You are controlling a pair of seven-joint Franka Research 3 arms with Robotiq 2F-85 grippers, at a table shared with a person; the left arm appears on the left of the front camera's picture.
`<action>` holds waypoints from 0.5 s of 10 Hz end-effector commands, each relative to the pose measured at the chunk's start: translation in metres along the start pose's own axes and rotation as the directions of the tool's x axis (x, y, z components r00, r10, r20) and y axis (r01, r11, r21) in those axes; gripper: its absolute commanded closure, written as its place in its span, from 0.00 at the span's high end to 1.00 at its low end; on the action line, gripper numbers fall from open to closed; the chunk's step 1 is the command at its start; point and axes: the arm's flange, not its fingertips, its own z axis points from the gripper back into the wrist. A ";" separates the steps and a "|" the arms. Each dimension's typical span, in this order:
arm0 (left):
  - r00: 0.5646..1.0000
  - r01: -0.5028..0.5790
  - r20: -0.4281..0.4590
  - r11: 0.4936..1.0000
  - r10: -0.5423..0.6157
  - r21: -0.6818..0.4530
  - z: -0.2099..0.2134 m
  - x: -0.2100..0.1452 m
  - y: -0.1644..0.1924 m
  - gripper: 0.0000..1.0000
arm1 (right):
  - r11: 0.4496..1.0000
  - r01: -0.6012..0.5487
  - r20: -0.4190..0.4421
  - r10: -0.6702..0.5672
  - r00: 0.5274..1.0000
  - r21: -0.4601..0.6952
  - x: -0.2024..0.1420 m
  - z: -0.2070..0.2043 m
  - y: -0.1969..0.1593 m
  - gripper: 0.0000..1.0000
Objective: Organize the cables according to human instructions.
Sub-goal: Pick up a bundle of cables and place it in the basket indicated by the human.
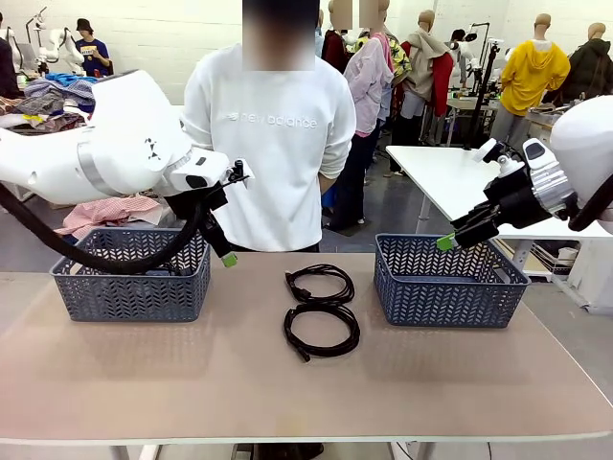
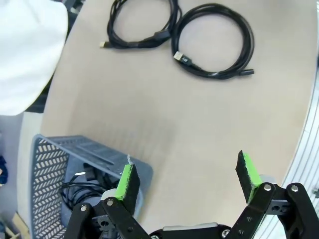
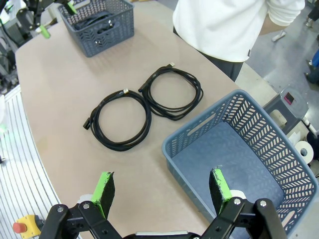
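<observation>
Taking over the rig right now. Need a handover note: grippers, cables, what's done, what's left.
Left gripper: open, empty, hovering beside the left basket.
Right gripper: open, empty, above the near rim of the right basket.
Cables: far coil and near coil lie one behind the other mid-table. Basket cable lies in the left basket; count unclear. No cable visible in the right basket.
Person stands at the far edge.
Left: sort both table coils as the person directs.
</observation>
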 end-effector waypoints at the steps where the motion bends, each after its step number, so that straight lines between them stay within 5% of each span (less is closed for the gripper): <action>1: 0.999 0.018 0.042 1.000 -0.018 -0.001 0.003 -0.014 -0.012 1.00 | 1.000 -0.016 0.029 0.016 0.999 0.010 -0.001 -0.002 -0.002 1.00; 5: 1.000 0.002 0.013 1.000 -0.002 0.000 0.004 -0.007 -0.019 1.00 | 1.000 -0.016 0.029 0.016 0.999 0.010 -0.001 -0.002 -0.002 1.00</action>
